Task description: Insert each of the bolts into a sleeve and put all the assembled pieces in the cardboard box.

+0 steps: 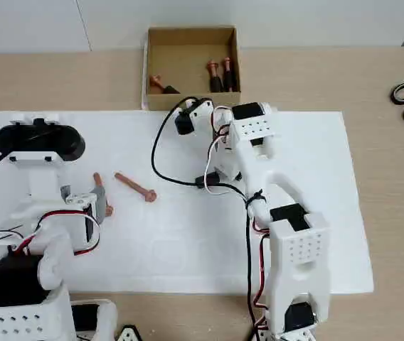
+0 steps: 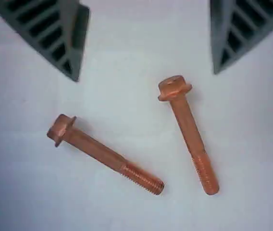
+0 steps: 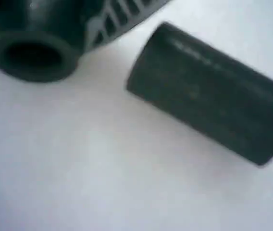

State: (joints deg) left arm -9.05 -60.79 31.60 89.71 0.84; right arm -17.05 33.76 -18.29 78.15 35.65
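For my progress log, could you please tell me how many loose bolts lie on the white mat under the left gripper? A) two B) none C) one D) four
A: the left wrist view shows two bolts lying apart on the white mat beneath the open left gripper.

No readable text, label, brand, number or sign is to be made out: nothing is seen printed on the bolts (image 2: 106, 154), the sleeve (image 3: 208, 91), the box (image 1: 191, 34) or the counter (image 1: 373, 85).
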